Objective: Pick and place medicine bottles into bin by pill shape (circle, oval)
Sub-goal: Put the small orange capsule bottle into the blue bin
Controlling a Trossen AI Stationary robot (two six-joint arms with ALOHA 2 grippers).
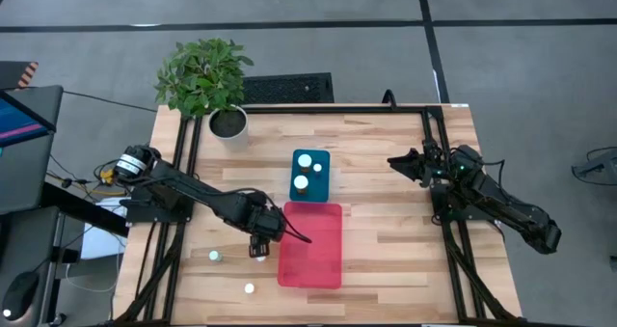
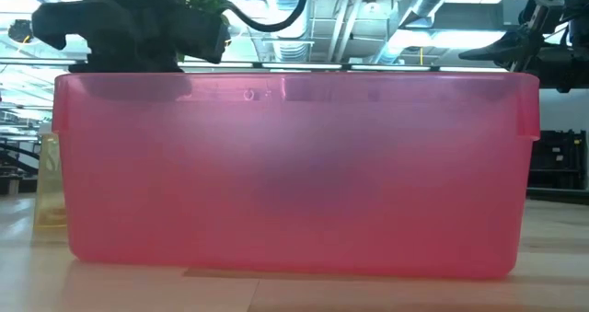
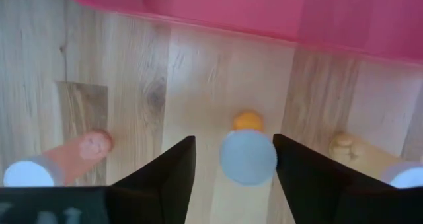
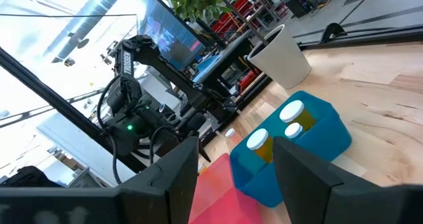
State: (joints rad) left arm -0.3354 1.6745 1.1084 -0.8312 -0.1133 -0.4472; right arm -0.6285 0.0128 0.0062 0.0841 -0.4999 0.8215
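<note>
Orange bottle between left tool fingers, apart | right tool apart, idle

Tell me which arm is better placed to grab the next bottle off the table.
Left. The left tool hangs over the loose bottle beside the pink bin, open fingers straddling its white cap. The right tool waits far off, by the table's right edge.

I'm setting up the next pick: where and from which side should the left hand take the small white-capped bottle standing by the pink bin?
Grip the small white-capped orange bottle across its round white cap, coming straight down from above. It stands upright on the wooden table, cap facing up, and the left hand hangs right over it with fingers open on either side. The translucent pink plastic bin sits close by, so a side approach looks cramped.
</note>
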